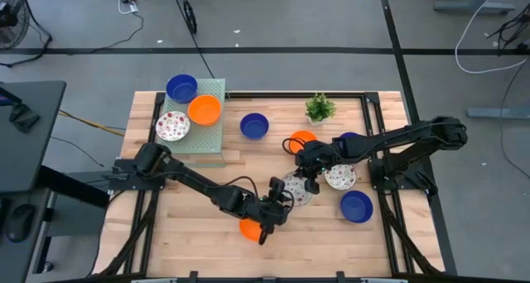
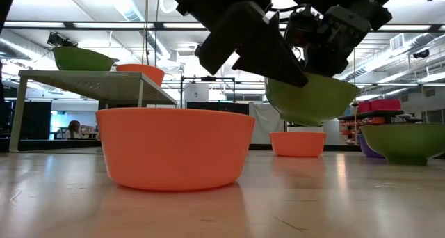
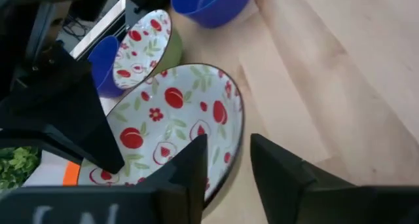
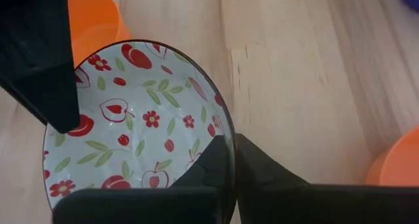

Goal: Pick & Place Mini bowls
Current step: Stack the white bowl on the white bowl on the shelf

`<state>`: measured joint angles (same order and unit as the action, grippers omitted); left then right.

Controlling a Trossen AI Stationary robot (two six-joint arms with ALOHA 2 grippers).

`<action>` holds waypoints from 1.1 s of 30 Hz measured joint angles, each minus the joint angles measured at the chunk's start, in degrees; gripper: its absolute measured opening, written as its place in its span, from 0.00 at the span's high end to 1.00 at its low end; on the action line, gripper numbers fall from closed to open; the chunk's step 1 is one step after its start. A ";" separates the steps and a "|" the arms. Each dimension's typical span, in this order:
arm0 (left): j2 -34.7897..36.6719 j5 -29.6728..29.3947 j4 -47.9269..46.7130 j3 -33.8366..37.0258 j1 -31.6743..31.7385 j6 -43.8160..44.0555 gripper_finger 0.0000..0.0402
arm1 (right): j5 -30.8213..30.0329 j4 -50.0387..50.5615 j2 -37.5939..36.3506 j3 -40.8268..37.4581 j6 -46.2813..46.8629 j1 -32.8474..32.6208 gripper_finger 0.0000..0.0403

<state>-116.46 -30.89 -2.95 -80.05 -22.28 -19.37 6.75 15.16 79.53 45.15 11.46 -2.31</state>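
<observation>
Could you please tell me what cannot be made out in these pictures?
High view: the patterned bowl is mostly covered by the left gripper and right gripper.
High view: the front orange bowl is half hidden under the left gripper.
High view: a blue bowl is largely behind the right arm.
Low view: no bowl's inside shows.

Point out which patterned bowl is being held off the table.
The red-patterned bowl at table centre: the right end effector pinches its rim, lifted; the other two sit untouched.

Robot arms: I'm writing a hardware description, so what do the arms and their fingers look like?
Both arms are dark, slim and jointed. The left gripper and right gripper each end in two flat black fingers with blunt, angular tips. No markings are readable.
</observation>
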 joint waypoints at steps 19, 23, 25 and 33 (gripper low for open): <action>0.10 4.19 -1.32 -0.09 0.39 1.01 0.86 | 2.11 -1.20 0.00 0.02 -1.29 0.02 0.97; 0.11 4.37 -1.91 0.06 0.37 1.17 0.75 | 3.31 -0.85 0.98 0.03 -1.55 -0.07 0.97; 0.11 4.52 -2.37 0.10 0.37 1.37 0.69 | 4.33 -0.87 1.92 0.04 -1.59 -0.07 0.97; 0.11 5.65 -3.84 0.72 0.71 0.93 0.56 | 5.32 -3.10 3.67 0.04 -1.47 -0.09 0.98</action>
<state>-116.36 -25.25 -6.79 -79.33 -21.57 -18.44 12.08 12.06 83.20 45.19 10.00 -2.39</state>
